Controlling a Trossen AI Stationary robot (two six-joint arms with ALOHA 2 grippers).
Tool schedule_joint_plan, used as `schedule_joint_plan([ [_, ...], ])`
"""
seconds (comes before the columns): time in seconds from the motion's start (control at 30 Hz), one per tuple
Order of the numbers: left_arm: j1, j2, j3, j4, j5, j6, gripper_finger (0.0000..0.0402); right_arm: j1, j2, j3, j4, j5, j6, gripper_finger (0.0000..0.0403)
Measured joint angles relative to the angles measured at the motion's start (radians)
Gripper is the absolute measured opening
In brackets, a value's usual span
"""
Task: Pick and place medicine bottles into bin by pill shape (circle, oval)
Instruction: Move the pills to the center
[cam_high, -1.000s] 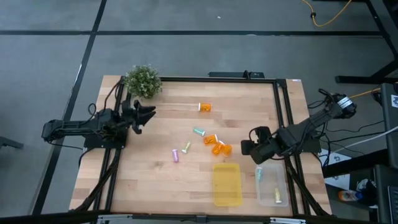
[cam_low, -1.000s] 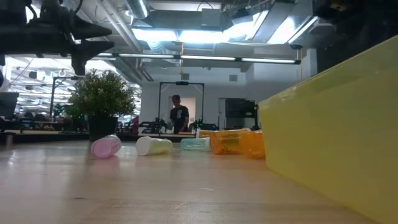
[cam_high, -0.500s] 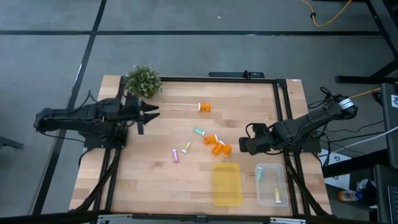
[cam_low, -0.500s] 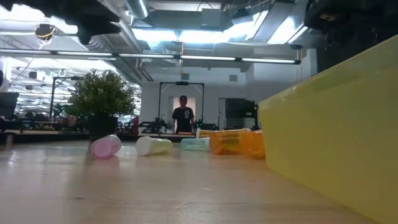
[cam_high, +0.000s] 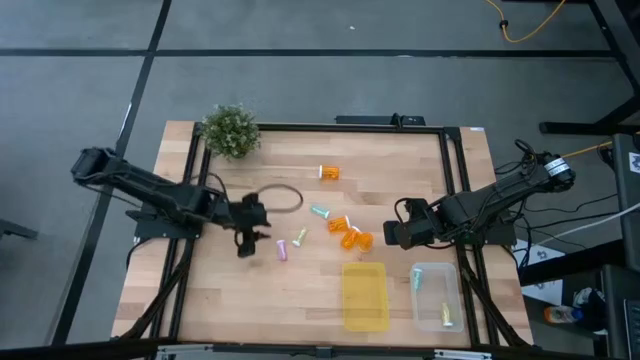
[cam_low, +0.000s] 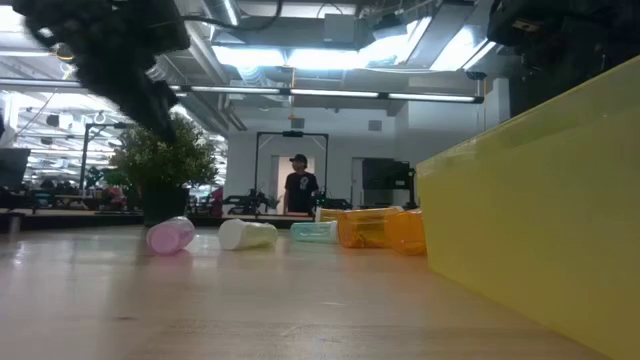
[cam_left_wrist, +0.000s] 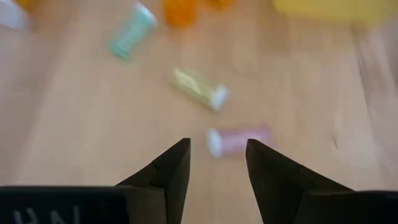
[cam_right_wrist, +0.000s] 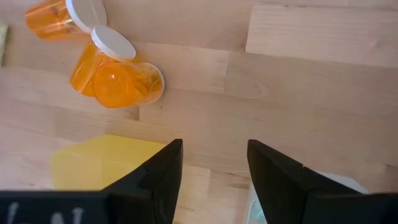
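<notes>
Several small bottles lie on their sides mid-table: a purple one (cam_high: 283, 250), a yellow-green one (cam_high: 298, 238), a teal one (cam_high: 320, 212), three orange ones (cam_high: 350, 234), and one orange bottle farther back (cam_high: 329, 172). My left gripper (cam_high: 247, 242) is open and empty, pointing down just left of the purple bottle (cam_left_wrist: 239, 139). My right gripper (cam_high: 392, 236) is open and empty, right of the orange bottles (cam_right_wrist: 124, 81). A yellow bin (cam_high: 365, 295) and a clear bin (cam_high: 437, 295) holding a few bottles stand at the near edge.
A potted green plant (cam_high: 230, 131) stands at the table's far left corner. A loop of cable (cam_high: 285, 198) hangs by the left arm. Black frame rails run along the table's sides. A person (cam_low: 299, 187) stands far off in the room behind.
My left gripper has swung from beside the plant toward the table's near right, tipping downward, and now hovers by the purple bottle. My right gripper has stayed almost still. No bottle has moved.
</notes>
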Motion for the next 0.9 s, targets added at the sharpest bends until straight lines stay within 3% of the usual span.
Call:
schedule_joint_plan([
  [0.3,-0.094,0.201,0.001,0.028,-0.006,-0.086,0.0149,0.0,0.0,0.0,-0.001,-0.137,-0.029,0.0182],
  [0.6,-0.106,0.315,0.001,0.072,-0.007,-0.325,0.0149,0.0,0.0,0.0,-0.002,-0.142,-0.183,0.0182],
  [0.73,-0.102,0.335,0.005,0.095,0.004,-0.324,0.0149,0.0,0.0,0.0,-0.006,-0.142,-0.239,0.0182],
  [0.9,-0.084,0.419,0.068,0.019,0.098,-0.284,0.0149,0.0,0.0,0.0,-0.005,-0.137,-0.306,0.0182],
])
